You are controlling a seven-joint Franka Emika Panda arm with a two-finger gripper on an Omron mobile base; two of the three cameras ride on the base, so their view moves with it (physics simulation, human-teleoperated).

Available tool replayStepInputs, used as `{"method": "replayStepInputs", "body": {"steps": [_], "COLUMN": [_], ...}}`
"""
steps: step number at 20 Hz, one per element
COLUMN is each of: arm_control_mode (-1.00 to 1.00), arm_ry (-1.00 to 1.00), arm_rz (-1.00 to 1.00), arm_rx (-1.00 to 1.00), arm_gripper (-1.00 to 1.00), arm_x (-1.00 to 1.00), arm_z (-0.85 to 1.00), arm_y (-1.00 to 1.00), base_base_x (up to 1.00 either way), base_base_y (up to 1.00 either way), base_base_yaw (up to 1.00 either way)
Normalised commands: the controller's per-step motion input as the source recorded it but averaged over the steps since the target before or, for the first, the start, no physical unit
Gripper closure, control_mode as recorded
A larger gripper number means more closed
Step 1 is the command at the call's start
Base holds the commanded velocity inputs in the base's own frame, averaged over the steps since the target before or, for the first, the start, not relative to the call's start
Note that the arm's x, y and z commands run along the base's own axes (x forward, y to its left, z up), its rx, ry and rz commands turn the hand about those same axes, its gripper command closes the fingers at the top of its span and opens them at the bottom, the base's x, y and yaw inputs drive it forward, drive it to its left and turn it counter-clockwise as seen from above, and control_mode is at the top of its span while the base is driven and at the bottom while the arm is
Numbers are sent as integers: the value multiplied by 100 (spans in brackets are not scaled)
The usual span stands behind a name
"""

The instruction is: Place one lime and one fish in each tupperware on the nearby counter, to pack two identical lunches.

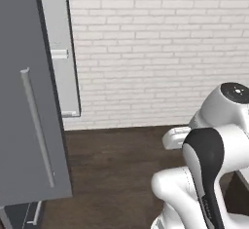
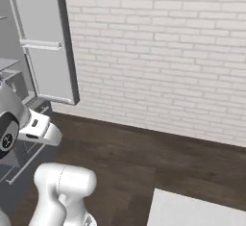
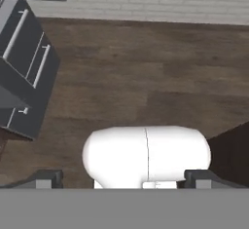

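Fingertips [image 3: 48,178] of the dark two-finger gripper [image 3: 124,179] stand spread wide apart at the bottom of the hand view, holding nothing, above a dark brown wooden plank floor [image 3: 146,77]. A pale grey-white counter slab [image 2: 192,210] shows its bare corner low in the right base view. A tall grey cabinet door with a bar handle [image 1: 29,125] stands against the white brick wall [image 1: 155,52].

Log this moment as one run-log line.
gripper: open, empty | facing: dark wood floor, brick wall | left: grey fridge door
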Motion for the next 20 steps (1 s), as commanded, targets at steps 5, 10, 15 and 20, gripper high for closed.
{"method": "replayStepInputs", "body": {"steps": [5, 10, 15, 20], "arm_control_mode": [100, 100, 100, 100], "arm_ry": [0, 0, 0, 0], "arm_rz": [0, 0, 0, 0], "arm_rx": [0, 0, 0, 0], "arm_gripper": [-100, -100, -100, -100], "arm_x": [0, 0, 0, 0], "arm_z": [0, 0, 0, 0], "arm_y": [0, 0, 0, 0], "base_base_x": [100, 100, 100, 76], "base_base_y": [2, 0, 0, 0], "base_base_yaw": [-3, -2, 0, 46]}}
